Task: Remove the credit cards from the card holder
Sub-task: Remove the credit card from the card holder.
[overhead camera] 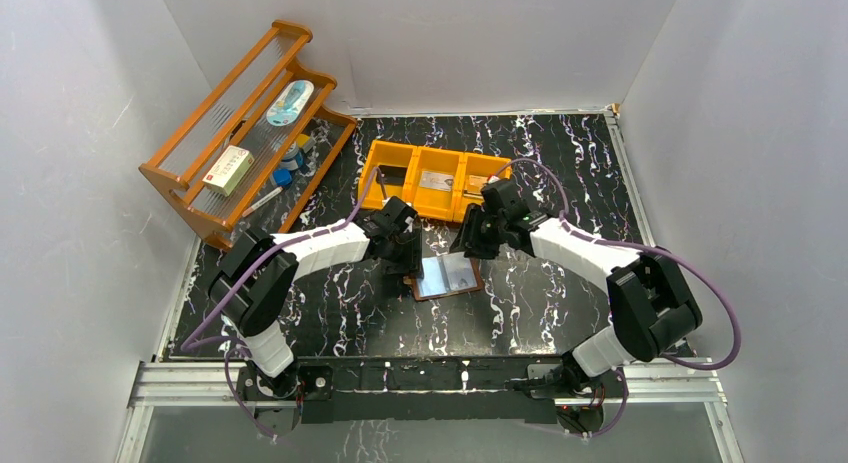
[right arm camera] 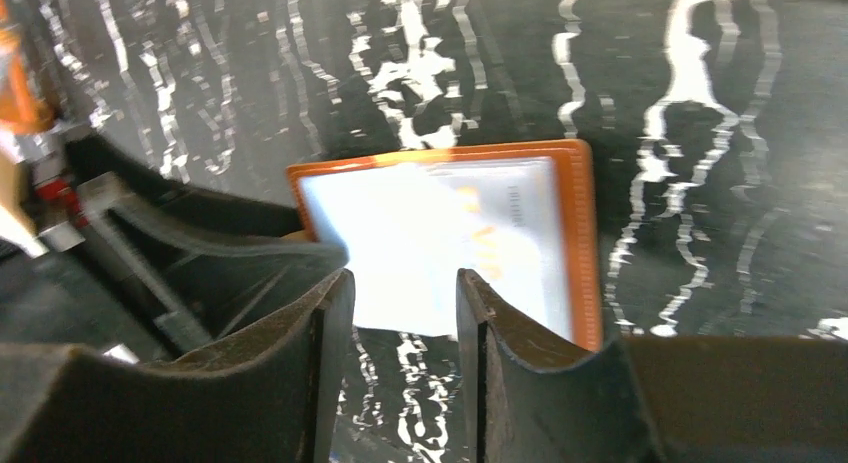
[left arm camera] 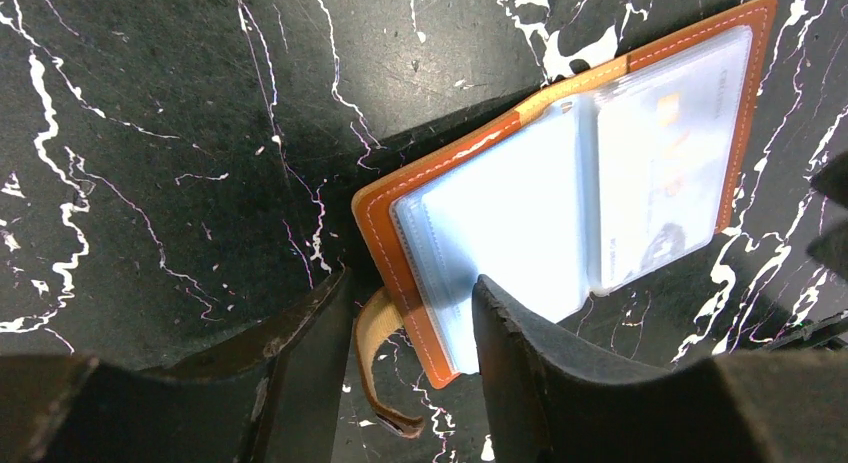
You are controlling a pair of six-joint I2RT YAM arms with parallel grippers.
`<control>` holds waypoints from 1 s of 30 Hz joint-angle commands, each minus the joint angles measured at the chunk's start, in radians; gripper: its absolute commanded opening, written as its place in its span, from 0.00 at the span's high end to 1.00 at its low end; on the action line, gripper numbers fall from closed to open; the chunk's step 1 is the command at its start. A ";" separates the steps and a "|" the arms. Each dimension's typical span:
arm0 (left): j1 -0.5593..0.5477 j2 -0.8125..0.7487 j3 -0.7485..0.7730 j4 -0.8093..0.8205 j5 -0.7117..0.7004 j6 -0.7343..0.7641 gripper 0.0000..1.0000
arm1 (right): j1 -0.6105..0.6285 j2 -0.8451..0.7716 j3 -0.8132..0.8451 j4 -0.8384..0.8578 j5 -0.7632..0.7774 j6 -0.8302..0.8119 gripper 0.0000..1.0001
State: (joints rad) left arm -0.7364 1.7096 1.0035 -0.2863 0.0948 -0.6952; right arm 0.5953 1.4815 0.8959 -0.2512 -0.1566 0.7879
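Observation:
The card holder (overhead camera: 448,275) lies open on the black marbled table, brown leather with pale-blue clear pockets (left arm camera: 520,213). A pale credit card (left arm camera: 665,173) with yellow lettering shows inside the far pocket and glares white in the right wrist view (right arm camera: 500,233). My left gripper (left arm camera: 410,323) is open and low over the holder's near corner. That corner and the tan strap (left arm camera: 375,353) lie between its fingers. My right gripper (right arm camera: 400,293) is open above the holder's (right arm camera: 575,233) far side, with a pale pocket's edge and table between its fingers.
An orange three-compartment bin (overhead camera: 437,160) stands just behind the holder, with small flat pieces in its compartments. A wooden rack (overhead camera: 250,123) with a white-and-red box and small items leans at the back left. White walls close in the table.

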 commanded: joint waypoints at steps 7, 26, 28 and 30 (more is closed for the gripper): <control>-0.006 -0.024 -0.001 -0.042 0.009 0.010 0.57 | -0.023 0.065 0.029 -0.099 0.034 -0.088 0.44; -0.006 -0.016 0.000 -0.030 0.034 0.013 0.63 | -0.018 0.110 0.022 -0.042 -0.076 -0.098 0.50; -0.006 -0.018 -0.001 -0.028 0.036 0.013 0.63 | -0.018 0.101 0.014 -0.017 -0.110 -0.095 0.50; -0.006 -0.015 -0.001 -0.027 0.037 0.015 0.64 | -0.017 0.102 0.020 -0.007 -0.140 -0.089 0.50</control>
State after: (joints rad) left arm -0.7368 1.7096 1.0035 -0.2966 0.1020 -0.6903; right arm 0.5709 1.5929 0.8921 -0.3241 -0.2173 0.6991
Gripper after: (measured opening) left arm 0.369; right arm 0.500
